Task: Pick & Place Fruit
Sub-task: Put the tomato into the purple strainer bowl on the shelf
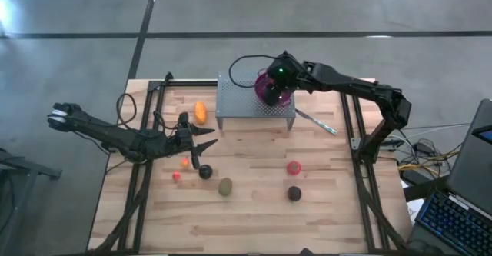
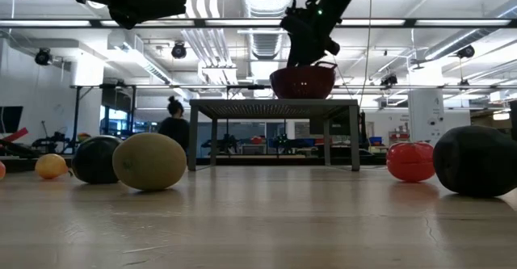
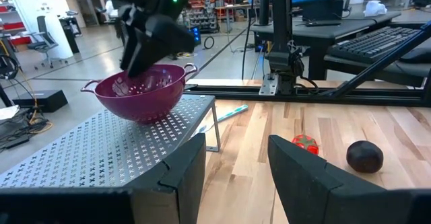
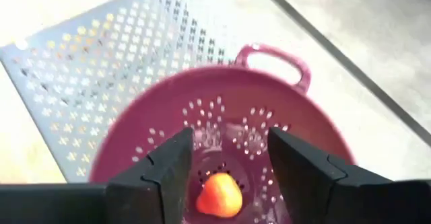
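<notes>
A purple perforated bowl [image 1: 273,89] stands on a grey perforated metal stand [image 1: 250,101] at the table's far middle. A small orange-red fruit [image 4: 219,196] lies on the bowl's bottom. My right gripper [image 4: 225,143] hangs over the bowl, slanting down, open; its fingers stand either side of that fruit and above it, apart from it. My left gripper [image 1: 209,137] waits level and open over the table's left part, with nothing between its fingers [image 3: 236,146]. On the table lie an elongated orange fruit [image 1: 201,111], a small orange ball [image 1: 184,162], a small red ball [image 1: 176,176], a black round [image 1: 205,171], a brown-green oval [image 1: 225,186], a red fruit [image 1: 294,167] and a dark round [image 1: 294,193].
A thin silver utensil [image 1: 315,122] lies on the table right of the stand. Black frame rails [image 1: 350,125] run along the table's left and right sides. A keyboard [image 1: 453,225] and cables lie off the table's right edge. Bare wood stretches along the near edge.
</notes>
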`<state>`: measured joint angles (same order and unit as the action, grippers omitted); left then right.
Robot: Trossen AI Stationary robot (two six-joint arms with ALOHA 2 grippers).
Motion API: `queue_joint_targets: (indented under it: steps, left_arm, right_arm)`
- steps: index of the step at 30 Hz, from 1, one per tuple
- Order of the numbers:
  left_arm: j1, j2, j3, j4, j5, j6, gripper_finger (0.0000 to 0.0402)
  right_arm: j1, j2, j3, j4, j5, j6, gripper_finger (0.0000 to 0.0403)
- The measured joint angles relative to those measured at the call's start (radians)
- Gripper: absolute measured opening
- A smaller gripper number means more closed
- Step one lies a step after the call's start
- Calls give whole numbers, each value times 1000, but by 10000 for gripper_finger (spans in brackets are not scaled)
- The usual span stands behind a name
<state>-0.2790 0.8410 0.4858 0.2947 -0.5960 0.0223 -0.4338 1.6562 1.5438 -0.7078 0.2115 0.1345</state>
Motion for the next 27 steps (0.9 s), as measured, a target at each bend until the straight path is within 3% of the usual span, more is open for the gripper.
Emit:
queue_joint_targets:
  steps: [13, 27]
  left_arm:
    - [0, 0, 0, 0, 0, 0, 168]
    - [0, 0, 0, 0, 0, 0, 168]
  right_arm:
    - [31, -45, 99, -260, 0, -7, 109]
    - [235, -146, 90, -330, -3, -6, 37]
